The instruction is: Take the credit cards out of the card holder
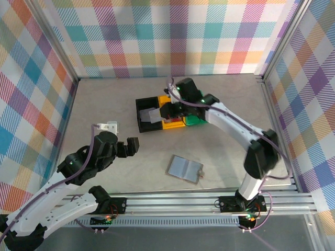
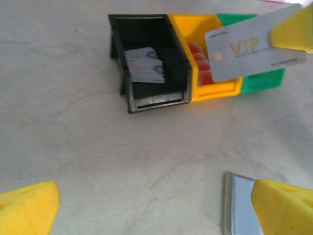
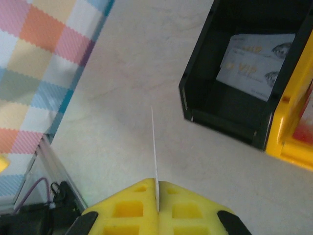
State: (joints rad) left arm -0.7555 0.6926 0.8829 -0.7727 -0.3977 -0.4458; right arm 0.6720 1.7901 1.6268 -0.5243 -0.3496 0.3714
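- Lying open on the desk, the card holder is seen well apart from the black bin, nearer the arm bases and to the right. In the left wrist view it is cut off by the frame edge and partly covered by a yellow pad.
- A grey-white card marked VIP is pinched by the closed right hand, just right of the black bin. Its small print cannot be read, and from the right wrist it is seen edge-on.
- The left hand is held wide open, nearer than the black bin and to its left.
- Two overlapping grey cards are seen inside the black bin.
- Red cards in the adjoining yellow bin are partly hidden by the held card, so their number cannot be told.
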